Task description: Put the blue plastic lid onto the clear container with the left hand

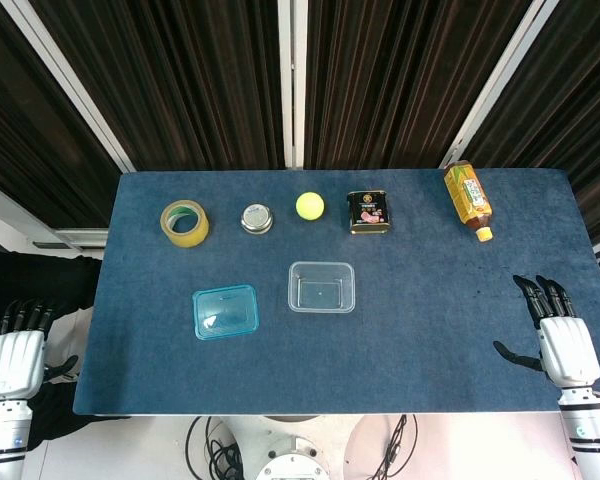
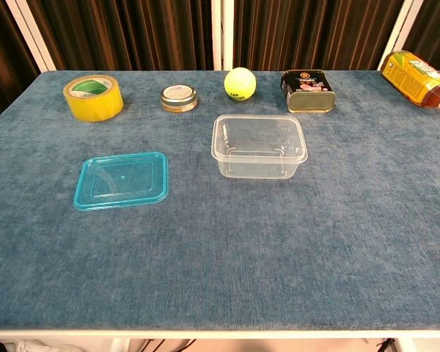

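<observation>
The blue plastic lid [image 1: 225, 312] [image 2: 122, 180] lies flat on the blue table, left of centre. The clear container [image 1: 321, 287] [image 2: 259, 145] stands empty and upright just right of it, with a gap between them. My left hand [image 1: 13, 360] hangs off the table's left front corner, fingers straight and apart, holding nothing. My right hand [image 1: 560, 337] hovers over the right front edge, fingers spread, also holding nothing. Neither hand shows in the chest view.
Along the back of the table [image 1: 430, 330] sit a roll of yellow tape [image 1: 184, 222] [image 2: 93, 97], a small round tin [image 1: 256, 219] [image 2: 178, 98], a yellow ball [image 1: 310, 206] [image 2: 240, 83], a dark can [image 1: 369, 212] [image 2: 308, 90] and a lying bottle [image 1: 468, 199] [image 2: 418, 78].
</observation>
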`<state>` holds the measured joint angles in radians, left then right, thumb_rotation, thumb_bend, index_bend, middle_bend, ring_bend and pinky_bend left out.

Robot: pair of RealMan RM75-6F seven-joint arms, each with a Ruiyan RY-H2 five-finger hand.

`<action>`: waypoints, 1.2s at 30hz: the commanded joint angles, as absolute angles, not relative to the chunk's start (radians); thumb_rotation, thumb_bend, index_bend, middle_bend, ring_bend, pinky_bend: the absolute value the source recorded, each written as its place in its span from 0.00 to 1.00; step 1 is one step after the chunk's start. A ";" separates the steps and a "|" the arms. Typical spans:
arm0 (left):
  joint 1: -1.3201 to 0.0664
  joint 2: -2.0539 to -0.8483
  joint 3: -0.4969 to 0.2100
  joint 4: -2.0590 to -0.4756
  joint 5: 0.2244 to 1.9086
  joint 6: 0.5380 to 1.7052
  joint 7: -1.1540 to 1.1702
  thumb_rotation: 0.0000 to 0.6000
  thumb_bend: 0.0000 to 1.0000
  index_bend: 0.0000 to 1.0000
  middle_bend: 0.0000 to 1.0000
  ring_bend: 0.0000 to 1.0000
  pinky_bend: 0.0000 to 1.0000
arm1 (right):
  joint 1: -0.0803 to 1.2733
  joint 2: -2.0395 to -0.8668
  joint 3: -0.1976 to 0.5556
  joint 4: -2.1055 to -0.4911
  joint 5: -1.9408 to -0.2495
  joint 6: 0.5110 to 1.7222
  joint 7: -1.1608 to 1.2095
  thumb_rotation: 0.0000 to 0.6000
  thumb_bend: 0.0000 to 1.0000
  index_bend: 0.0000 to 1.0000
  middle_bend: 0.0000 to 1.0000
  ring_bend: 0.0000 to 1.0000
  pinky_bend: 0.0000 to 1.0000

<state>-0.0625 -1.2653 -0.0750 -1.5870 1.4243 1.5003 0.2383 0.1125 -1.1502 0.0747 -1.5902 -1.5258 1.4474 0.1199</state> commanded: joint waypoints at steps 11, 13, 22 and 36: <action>-0.070 -1.259 -0.064 -1.611 1.449 1.504 0.257 1.00 0.05 0.21 0.17 0.11 0.10 | 0.094 -1.143 0.064 -1.581 -1.528 1.473 0.139 1.00 0.08 0.00 0.11 0.00 0.05; -0.088 -1.253 -0.061 -1.626 1.470 1.487 0.278 1.00 0.05 0.21 0.17 0.11 0.10 | 0.087 -1.142 0.059 -1.574 -1.536 1.487 0.149 1.00 0.08 0.00 0.11 0.00 0.05; -0.272 -1.268 -0.073 -1.699 1.568 1.277 0.362 1.00 0.05 0.21 0.17 0.11 0.10 | 0.076 -1.149 0.041 -1.543 -1.580 1.519 0.180 1.00 0.08 0.00 0.11 0.00 0.05; -0.524 -1.471 -0.146 -1.630 1.365 0.946 0.496 1.00 0.02 0.14 0.10 0.04 0.05 | 0.056 -1.161 0.034 -1.500 -1.564 1.529 0.220 1.00 0.08 0.00 0.11 0.00 0.05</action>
<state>-0.4970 -1.4429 -0.1345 -1.6515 1.3943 0.9736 0.4724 0.0563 -1.1599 0.0343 -1.5005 -1.5649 1.5299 0.2196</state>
